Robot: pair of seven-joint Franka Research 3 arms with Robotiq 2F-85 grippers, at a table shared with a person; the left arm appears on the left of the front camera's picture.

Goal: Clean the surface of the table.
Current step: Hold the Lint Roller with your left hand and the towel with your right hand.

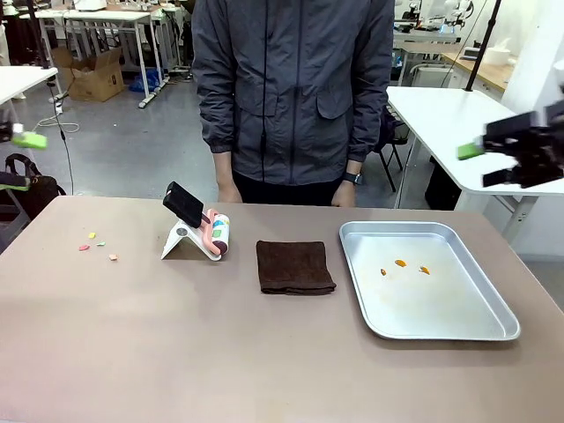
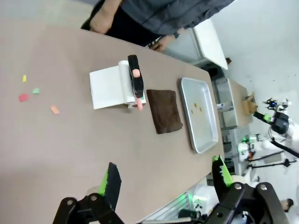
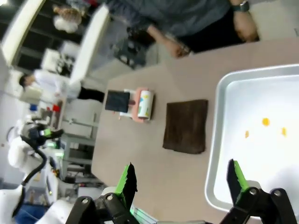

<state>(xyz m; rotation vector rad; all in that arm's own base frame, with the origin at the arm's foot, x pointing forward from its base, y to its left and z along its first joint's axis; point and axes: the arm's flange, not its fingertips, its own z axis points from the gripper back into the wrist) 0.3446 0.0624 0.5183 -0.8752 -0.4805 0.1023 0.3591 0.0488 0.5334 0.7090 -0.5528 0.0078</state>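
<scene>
The brownish table (image 1: pixel 220 352) carries several small coloured crumbs (image 1: pixel 97 247) at its left. A dark brown folded cloth (image 1: pixel 295 266) lies in the middle. My left gripper (image 1: pixel 22 160) hangs open off the table's left end, high above the floor. Open too, my right gripper (image 1: pixel 483 165) hovers above the right side, beyond the tray. In the left wrist view the open left gripper (image 2: pixel 164 175) looks down on the table (image 2: pixel 70 140), the crumbs (image 2: pixel 35 93) and the cloth (image 2: pixel 164 111). The right gripper (image 3: pixel 182 175) looks down on the cloth (image 3: pixel 186 126), with nothing between its fingers.
A lint roller (image 1: pixel 211 232) with a black handle rests on a white stand left of the cloth. A silver tray (image 1: pixel 423 300) with orange bits (image 1: pixel 401 263) sits at the right. A person (image 1: pixel 291 88) stands at the far edge, hands by the table.
</scene>
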